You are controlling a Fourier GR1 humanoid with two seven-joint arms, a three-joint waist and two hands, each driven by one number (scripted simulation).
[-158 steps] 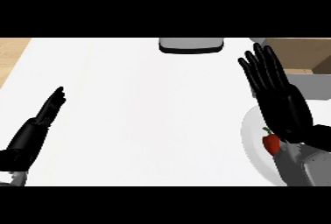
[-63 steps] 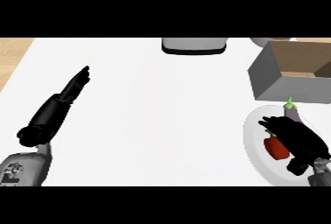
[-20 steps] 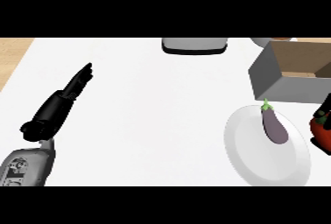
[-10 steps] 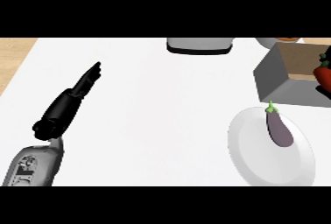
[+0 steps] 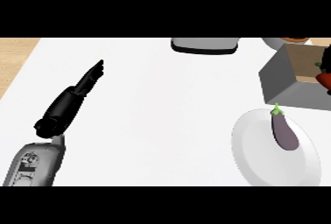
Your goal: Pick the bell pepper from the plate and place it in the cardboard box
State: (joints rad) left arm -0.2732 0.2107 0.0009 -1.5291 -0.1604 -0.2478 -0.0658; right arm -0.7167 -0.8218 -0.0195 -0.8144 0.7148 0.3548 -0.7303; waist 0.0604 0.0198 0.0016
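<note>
A red bell pepper shows at the right edge of the head view, over the open cardboard box. My right hand is only a dark sliver above it, curled on the pepper and mostly cut off. The white plate lies in front of the box and carries a purple eggplant. My left hand rests on the counter at the left, fingers straight, holding nothing.
A grey and white appliance stands at the counter's far edge. A bowl's rim peeks in behind the box. A wood-coloured strip borders the white counter on the left.
My right hand has carried the bell pepper from the plate up and back over the cardboard box. The left hand has moved forward and to the right.
</note>
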